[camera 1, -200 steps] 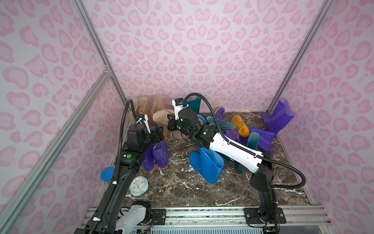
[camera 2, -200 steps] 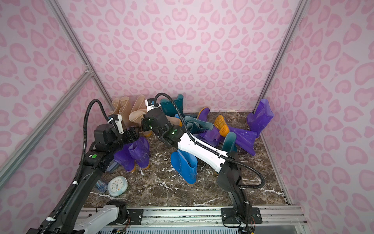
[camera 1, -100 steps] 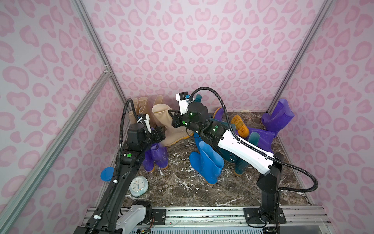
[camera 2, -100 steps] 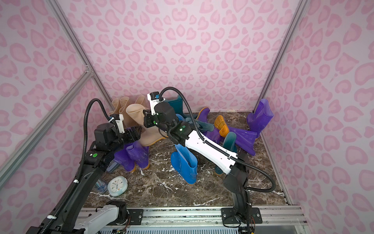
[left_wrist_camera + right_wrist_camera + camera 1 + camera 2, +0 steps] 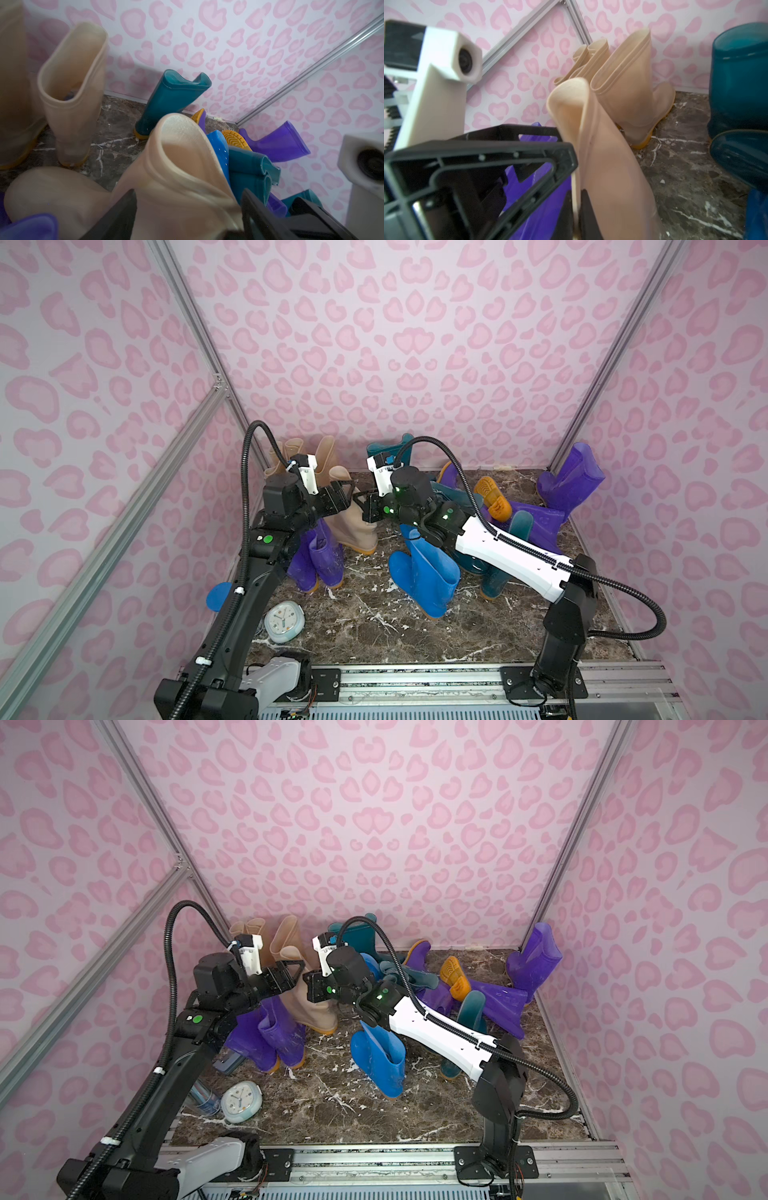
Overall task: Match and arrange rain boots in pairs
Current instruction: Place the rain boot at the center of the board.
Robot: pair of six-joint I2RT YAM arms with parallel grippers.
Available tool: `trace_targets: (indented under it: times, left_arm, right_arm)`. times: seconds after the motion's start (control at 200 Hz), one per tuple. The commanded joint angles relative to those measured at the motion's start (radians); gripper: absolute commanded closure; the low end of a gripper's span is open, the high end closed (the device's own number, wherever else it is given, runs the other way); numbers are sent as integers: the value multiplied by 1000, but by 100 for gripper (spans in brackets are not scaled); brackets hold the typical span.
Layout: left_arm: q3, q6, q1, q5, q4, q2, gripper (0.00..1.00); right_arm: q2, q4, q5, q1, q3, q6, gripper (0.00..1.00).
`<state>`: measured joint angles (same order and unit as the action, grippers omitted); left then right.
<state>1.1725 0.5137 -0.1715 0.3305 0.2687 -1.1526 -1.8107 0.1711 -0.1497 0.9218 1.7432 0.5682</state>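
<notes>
One beige boot [image 5: 353,524], shaft behind left gripper [image 5: 350,495]

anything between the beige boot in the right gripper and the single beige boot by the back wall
Nothing visible. In the left wrist view only bare floor lies between the held boot, pinched by the right gripper, and the single beige boot. The teal boot stands off to one side.

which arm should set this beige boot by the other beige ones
Left, likely: the left gripper, open, straddles the beige boot the right gripper pinches; the standing beige boots are on its side.
</notes>
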Motion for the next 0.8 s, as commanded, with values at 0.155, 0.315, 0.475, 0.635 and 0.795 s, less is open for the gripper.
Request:
trace_targets:
  times: [0.155,0.315,0.475,0.635,0.795]
  left_arm:
    - [30,38,-2,85,-111,-102,69]
    - [31,20,-3,87,-102,-151,88]
    - [54,23,-7,119,-92,-196,94]
    - [54,6,-8,87,-36,-171,86]
    - [89,-24,-11,68,126,-125,57]
  right_arm:
    - [48,-322,-50,-10,-158,107,100]
    - [18,-380,-117,-37,-213,164,100]
    - [-3,-411,-113,-32,-238,201,100]
    - [-32,-367,-132,-29,-235,198,97]
    - [28,-333,-120,-23,-269,188,62]
